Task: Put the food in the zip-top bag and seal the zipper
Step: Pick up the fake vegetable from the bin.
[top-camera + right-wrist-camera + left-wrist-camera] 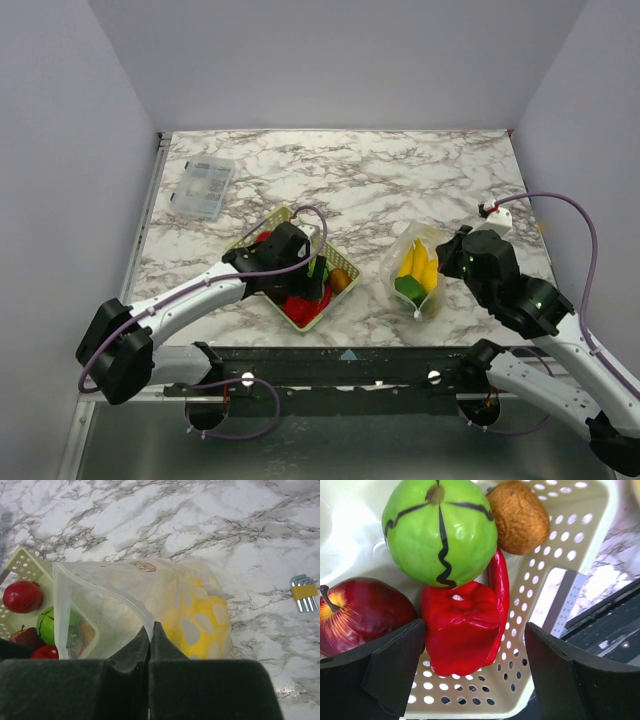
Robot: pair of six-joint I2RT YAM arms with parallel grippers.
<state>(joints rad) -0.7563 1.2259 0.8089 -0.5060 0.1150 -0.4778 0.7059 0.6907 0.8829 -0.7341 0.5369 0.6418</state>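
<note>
Black fingers of the left hand (475, 665) are seen spread wide, one on either side of the red pepper (462, 630). Nothing is gripped yet. The spread is judged to be set for a pinch on that pepper, the nearest piece of food.

The pepper lies in the mesh basket (560, 540), which is set close to the near edge of the bench (400, 180), left of centre. A red chili (500, 580) is pressed along the pepper's side. A red apple (362, 612), a green fruit (440, 530) and a brown fruit (517, 515) are packed just beyond.

Right of the basket, also by the near edge, the zip-top bag (100, 615) is held up by the right hand (150, 630), whose fingers are pressed together on one wall at the mouth. The zipper (115, 592) is thereby kept parted and unsealed, with the mouth turned toward the basket, presumably so that food can be passed straight in. Yellow bananas (420, 260) and a green piece are already inside.

A round brown mark is printed on the bag, but it cannot be read.

A set of hex keys (304, 591) in a yellow holder lies toward the right edge. A clear compartment box (203, 187) is noted near the far left corner. No legible writing is found on it.
</note>
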